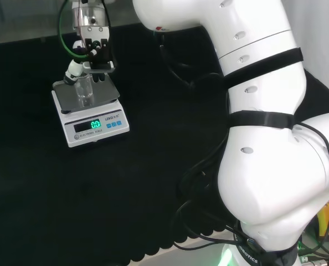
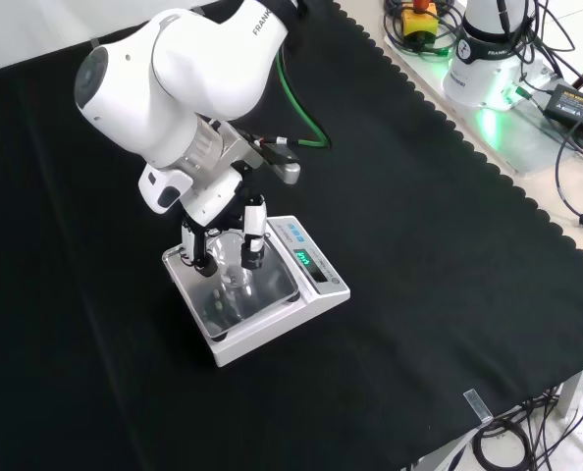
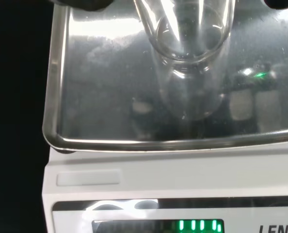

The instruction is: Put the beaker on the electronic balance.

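In the head view, over at the far left of the black cloth, the electronic balance sits with its green display lit, and the clear glass beaker is upright over the steel weighing pan. The hand hangs right above it, fingers reaching down on either side of the glass, but whether they pinch it or stand just clear, I cannot tell from here.

Front view now: the balance lies left of centre, the beaker over the pan between the black-and-white fingers, under the big white link.

The wrist view shows the beaker upright over the pan, the display glowing green beyond the pan's edge.
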Motion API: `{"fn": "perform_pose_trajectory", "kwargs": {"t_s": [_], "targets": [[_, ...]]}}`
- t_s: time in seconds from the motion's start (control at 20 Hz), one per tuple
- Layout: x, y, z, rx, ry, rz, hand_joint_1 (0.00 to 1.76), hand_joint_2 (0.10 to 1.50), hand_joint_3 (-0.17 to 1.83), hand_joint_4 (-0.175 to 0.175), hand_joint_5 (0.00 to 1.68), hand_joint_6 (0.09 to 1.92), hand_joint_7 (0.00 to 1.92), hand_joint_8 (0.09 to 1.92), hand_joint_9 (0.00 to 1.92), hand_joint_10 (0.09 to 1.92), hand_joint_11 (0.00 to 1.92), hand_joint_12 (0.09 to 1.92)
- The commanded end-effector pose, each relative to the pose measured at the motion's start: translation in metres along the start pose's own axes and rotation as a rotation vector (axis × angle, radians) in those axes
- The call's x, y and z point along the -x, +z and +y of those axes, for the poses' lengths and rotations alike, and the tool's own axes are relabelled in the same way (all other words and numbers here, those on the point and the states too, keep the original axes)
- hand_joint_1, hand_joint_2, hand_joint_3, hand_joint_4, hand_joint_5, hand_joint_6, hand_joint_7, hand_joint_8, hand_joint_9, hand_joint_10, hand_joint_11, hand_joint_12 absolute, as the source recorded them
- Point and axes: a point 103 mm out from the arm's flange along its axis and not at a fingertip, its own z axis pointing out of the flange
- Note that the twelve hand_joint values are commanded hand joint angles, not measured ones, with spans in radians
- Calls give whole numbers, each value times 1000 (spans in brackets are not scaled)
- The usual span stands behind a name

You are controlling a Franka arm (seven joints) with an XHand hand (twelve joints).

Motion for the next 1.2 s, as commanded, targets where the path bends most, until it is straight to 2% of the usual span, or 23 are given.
{"fn": "perform_pose_trajectory", "kwargs": {"t_s": [0.05,0.25,0.3,0.35,0.5,0.7,0.95,1.15,1.2], "targets": [[0,7,4,-9,20,-33,1162,1089,10,-175,1018,943,1262,722,1721,259,1694,465],[1,5,3,-2,29,-44,1161,1085,8,-175,1026,930,1263,722,1723,264,1728,480],[1,5,3,0,30,-49,1156,1083,7,-165,1031,923,1262,721,1723,265,1757,492],[1,4,1,2,33,-52,1113,1063,-7,-167,1002,873,1259,720,1721,258,1770,499],[1,2,-2,8,33,-45,991,1021,-75,-175,896,814,1214,755,1690,216,1692,528],[1,2,-3,22,32,-44,942,1036,-168,-175,837,830,1172,801,1660,178,1622,584],[-2,8,-4,112,15,-71,992,1073,-175,-175,902,768,1204,768,1697,155,1656,569],[-3,16,-5,226,-5,-62,1038,1098,-175,-175,973,710,1249,721,1718,120,1706,529],[-3,17,-6,257,-6,-64,1079,1108,-150,-164,1006,769,1256,717,1724,117,1716,523]]}}
